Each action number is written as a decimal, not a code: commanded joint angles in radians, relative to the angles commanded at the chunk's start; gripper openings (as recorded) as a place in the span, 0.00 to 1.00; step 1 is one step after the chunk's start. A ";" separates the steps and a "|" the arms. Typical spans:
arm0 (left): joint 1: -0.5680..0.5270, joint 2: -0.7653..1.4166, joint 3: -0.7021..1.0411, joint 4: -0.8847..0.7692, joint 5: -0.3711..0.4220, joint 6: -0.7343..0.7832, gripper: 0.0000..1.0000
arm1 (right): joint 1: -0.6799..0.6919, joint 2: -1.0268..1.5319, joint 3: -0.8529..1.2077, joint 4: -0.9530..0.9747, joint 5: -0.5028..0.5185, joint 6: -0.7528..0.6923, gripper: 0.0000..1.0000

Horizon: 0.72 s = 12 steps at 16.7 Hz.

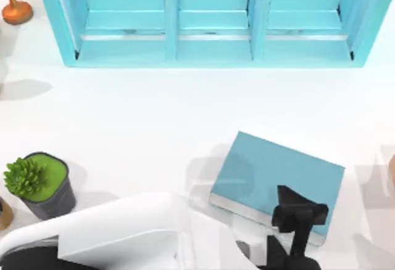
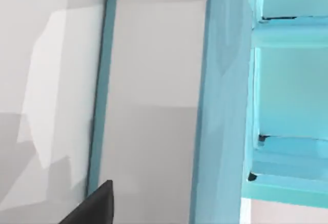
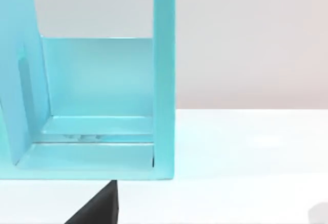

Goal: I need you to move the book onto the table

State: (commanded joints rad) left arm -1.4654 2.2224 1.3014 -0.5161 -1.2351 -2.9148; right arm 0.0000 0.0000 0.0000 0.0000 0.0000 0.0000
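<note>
The teal-blue hardcover book [image 1: 278,177] is lying flat on the white table [image 1: 154,122], at about five o'clock from the table's middle in the top view, turned slightly so its white-grey page edge is facing the near rim. The left gripper [image 1: 300,212] is hanging over the book's near right corner, black fingers spread across the cover edge; whether they are pinching the book or standing apart from it, I cannot tell. The left arm [image 1: 117,233] is lying low along the near edge at about seven o'clock, and its jaws cannot be judged. The light-blue shelf unit [image 1: 210,20] is standing at twelve o'clock, well apart from the book, its three compartments open toward the camera. A potted plant [image 1: 40,183] in a dark grey pot is sitting at eight o'clock, and an orange-brown stand [image 1: 15,7] is resting at ten o'clock, beside the shelf.
</note>
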 joint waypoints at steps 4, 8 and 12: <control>-0.092 0.009 0.082 -0.343 -0.027 -0.299 1.00 | 0.000 0.000 0.000 0.000 0.000 0.000 1.00; -0.168 0.008 0.143 -0.582 -0.042 -0.517 1.00 | 0.000 0.000 0.000 0.000 0.000 0.000 1.00; -0.197 0.006 0.163 -0.656 -0.043 -0.591 1.00 | 0.000 0.000 0.000 0.000 0.000 0.000 1.00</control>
State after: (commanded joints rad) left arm -1.6625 2.2287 1.4641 -1.1724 -1.2783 -3.5055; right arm 0.0000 0.0000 0.0000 0.0000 0.0000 0.0000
